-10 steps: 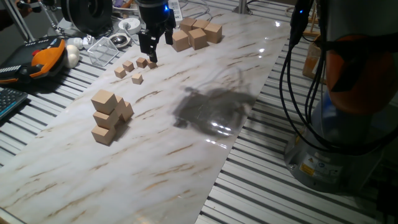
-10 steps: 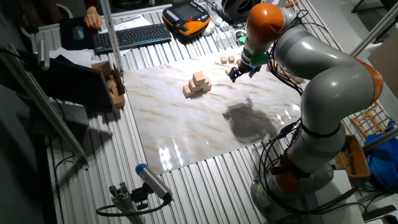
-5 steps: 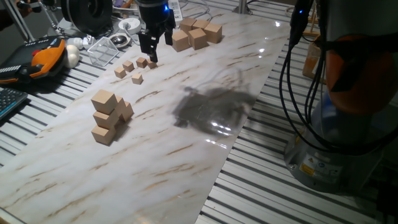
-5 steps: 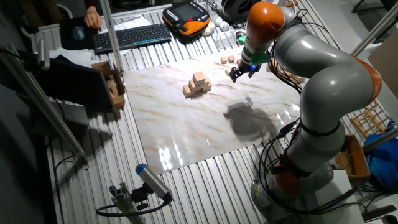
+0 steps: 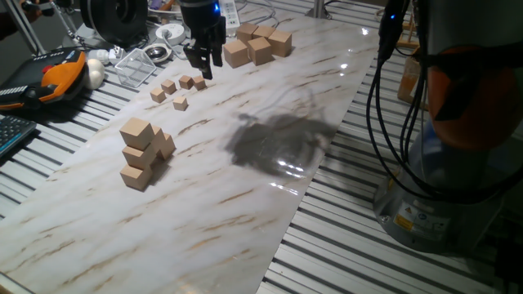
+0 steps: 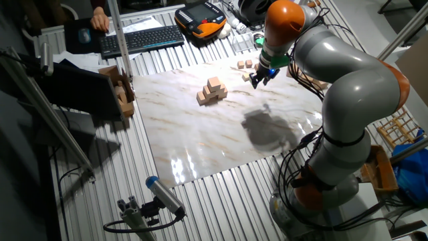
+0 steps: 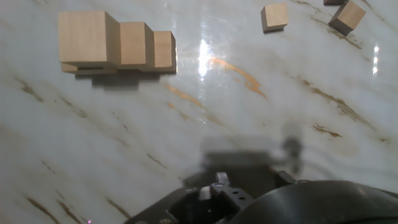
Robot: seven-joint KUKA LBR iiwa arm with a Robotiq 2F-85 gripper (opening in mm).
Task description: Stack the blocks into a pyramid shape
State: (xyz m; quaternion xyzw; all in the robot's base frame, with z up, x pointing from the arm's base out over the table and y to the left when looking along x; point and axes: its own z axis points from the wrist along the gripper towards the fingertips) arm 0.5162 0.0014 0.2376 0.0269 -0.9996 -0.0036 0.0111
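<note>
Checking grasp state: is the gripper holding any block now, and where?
No block is held. The gripper hovers above the small blocks, with nothing between the jaws.

A glossy white marble-patterned sheet with tan veins (image 5: 245, 196) covers the middle of the bench (image 5: 343, 245), whose bare surface is ribbed grey metal slats. Overhead light glares off the sheet in bright patches. At the far edge lie a black computer keyboard (image 6: 142, 39), an orange-and-black handheld pendant (image 6: 200, 17) and a clear plastic box (image 5: 136, 66). Black cables (image 5: 384, 90) hang at one side.
</note>
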